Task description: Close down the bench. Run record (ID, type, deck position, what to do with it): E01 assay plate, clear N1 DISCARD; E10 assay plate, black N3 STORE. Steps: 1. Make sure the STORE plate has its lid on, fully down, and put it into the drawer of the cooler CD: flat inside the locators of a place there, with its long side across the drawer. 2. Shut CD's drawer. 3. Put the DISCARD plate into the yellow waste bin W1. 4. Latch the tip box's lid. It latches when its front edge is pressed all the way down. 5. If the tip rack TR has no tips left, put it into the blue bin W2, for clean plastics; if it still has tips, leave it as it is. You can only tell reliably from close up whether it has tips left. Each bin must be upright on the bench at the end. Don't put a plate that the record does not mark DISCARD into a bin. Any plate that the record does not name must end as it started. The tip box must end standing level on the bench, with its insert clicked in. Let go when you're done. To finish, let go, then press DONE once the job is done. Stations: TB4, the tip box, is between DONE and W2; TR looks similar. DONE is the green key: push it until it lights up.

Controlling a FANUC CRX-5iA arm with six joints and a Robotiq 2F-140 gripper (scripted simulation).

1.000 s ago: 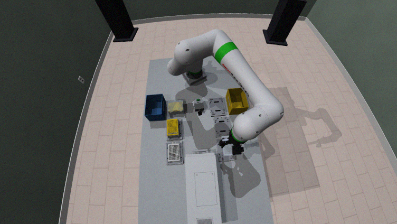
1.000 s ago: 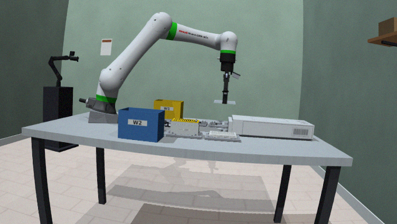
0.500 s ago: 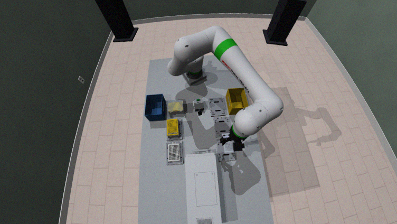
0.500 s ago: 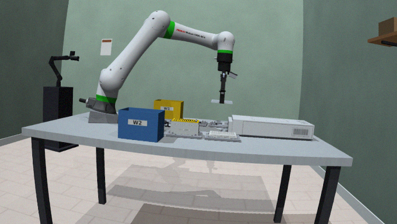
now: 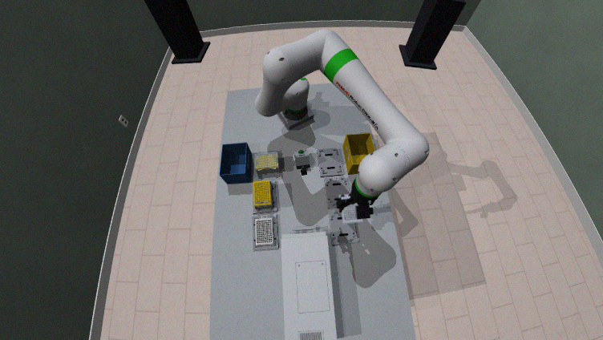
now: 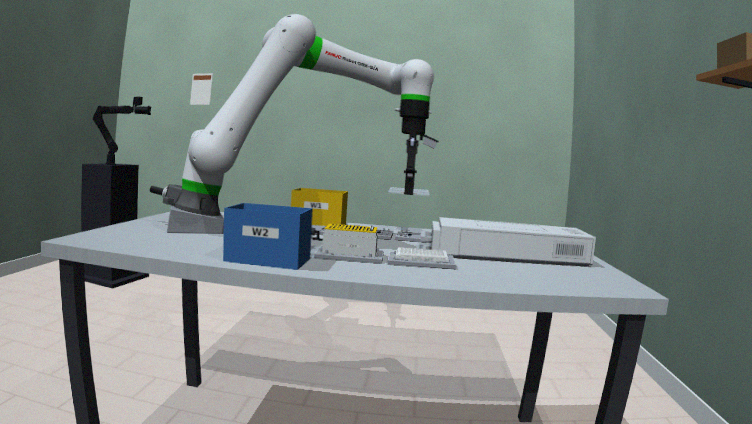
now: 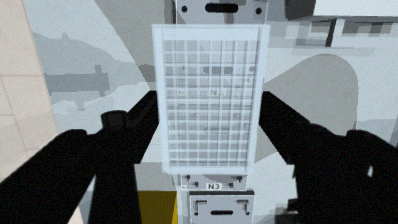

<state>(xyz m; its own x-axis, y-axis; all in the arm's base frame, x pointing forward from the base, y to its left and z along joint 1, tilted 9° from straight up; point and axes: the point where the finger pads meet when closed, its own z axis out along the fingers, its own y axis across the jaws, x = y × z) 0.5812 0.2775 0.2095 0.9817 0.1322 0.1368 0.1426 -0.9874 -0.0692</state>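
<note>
My gripper [image 7: 208, 106] is shut on the clear assay plate [image 7: 208, 97], gripping its long sides. It holds the plate level, high above the row of deck nests, as the exterior view shows [image 6: 408, 191]. From above, the plate [image 5: 350, 215] hangs over the nests to the right of the cooler CD [image 5: 305, 287], whose drawer looks shut. The yellow bin W1 [image 5: 358, 152] stands upright further along the row, apart from the plate. Below the plate, the nest marked N3 [image 7: 213, 186] is empty. I see no black plate.
The blue bin W2 [image 5: 235, 162] stands upright at the left. Beside it is the tip box TB4 [image 5: 266, 161], then the green DONE key [image 5: 300, 151]. The yellow tip rack TR [image 5: 262, 193] and a white gridded plate [image 5: 265, 232] sit in front of them.
</note>
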